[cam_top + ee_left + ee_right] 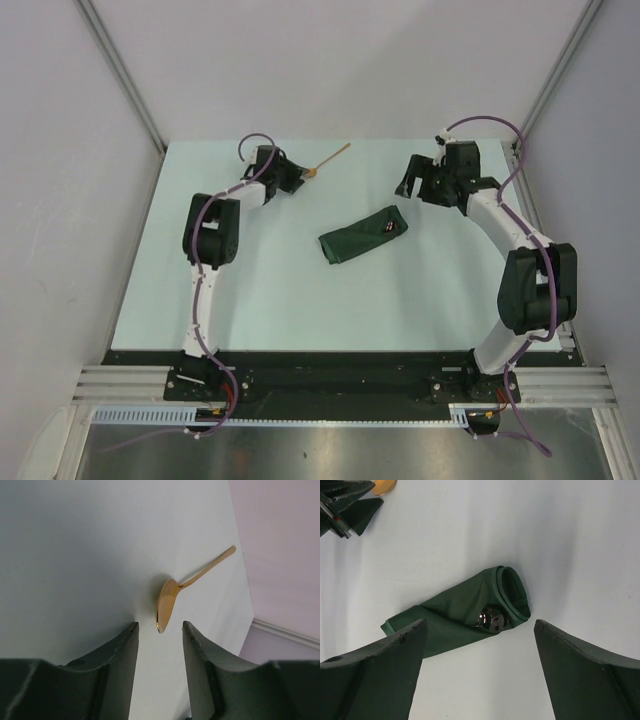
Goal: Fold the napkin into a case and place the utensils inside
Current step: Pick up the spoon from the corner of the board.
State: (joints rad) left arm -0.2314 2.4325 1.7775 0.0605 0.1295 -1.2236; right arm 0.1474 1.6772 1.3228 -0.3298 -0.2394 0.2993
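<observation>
The dark green napkin point(358, 238) lies mid-table, folded into a narrow case point(460, 612). At its open end sits the bowl of the glossy black spoon point(492, 618), also seen from above point(388, 226); its handle is hidden in the cloth. My right gripper point(480, 624) hangs just over that end, open wide and holding nothing point(412, 188). The gold spoon point(169, 600) lies on the table at the far side point(332, 159), handle pointing away. My left gripper point(159, 629) is open, and the spoon's bowl tip lies just ahead of the gap between its fingertips point(303, 176).
The pale table point(250, 280) ends in a far edge close behind the gold spoon point(250, 610), with grey walls around. In the right wrist view, the left gripper point(347, 505) shows at the top left corner.
</observation>
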